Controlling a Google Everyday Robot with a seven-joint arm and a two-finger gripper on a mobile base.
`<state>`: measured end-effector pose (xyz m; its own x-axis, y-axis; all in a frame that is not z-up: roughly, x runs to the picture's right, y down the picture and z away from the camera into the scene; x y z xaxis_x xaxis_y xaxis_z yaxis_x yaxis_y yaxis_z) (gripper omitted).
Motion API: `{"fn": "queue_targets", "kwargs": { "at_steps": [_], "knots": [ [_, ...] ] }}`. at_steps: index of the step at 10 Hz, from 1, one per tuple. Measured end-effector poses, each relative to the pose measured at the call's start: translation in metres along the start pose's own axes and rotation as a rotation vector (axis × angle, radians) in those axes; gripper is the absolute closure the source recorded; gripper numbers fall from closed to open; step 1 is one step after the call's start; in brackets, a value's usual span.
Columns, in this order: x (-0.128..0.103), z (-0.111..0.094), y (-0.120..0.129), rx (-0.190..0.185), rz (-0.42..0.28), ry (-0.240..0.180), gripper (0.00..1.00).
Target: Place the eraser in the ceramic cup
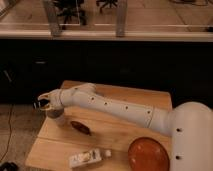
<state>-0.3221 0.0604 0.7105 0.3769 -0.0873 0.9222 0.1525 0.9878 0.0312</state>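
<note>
Gripper point(44, 103) just above the small beige-grey round ceramic cup point(57, 117), at the left middle of the frame.
I think this is my drop step, but I cannot tell if my shut gripper holds the eraser. Next I must line up over the cup's mouth.

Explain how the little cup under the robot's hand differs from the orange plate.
The ceramic cup is small and beige-grey; the orange plate is far wider. The cup stands upright; the plate lies low and flat. The cup sits left in the view, just below the hand; the plate, front right. Both rest on the wooden table.
</note>
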Motion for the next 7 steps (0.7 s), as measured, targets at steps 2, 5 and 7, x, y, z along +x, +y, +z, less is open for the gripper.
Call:
{"fn": "queue_targets", "kwargs": {
  "at_steps": [2, 5, 7],
  "knots": [
    [-0.013, 0.015, -0.006, -0.013, -0.028, -0.023, 1.00],
    [-0.029, 0.024, -0.014, -0.021, -0.070, -0.036, 1.00],
    [-0.041, 0.024, -0.013, -0.025, -0.077, -0.036, 1.00]
  ]
}}
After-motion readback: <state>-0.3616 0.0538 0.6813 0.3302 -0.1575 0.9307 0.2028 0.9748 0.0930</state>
